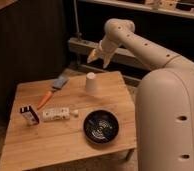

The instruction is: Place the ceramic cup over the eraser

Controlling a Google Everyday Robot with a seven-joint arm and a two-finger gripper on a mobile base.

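The hand (101, 54) hangs open and empty above the ceramic cup (91, 83); a skewed descent could topple the cup, which stands well apart from the eraser (29, 114)

Off-white tapered ceramic cup (91, 83), no handle, narrow end up, near back edge of worktop (65, 147), small near-black eraser (29, 114) with white patch at left side, well apart from cup, hand (100, 56) in air beyond cup, apart from it.

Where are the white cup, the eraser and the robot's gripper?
ceramic cup (91, 83), camera view, middle of its side.
eraser (30, 114), camera view, its dark front face.
gripper (99, 57), camera view, between its open fingertips, in the air above and behind the ceramic cup.
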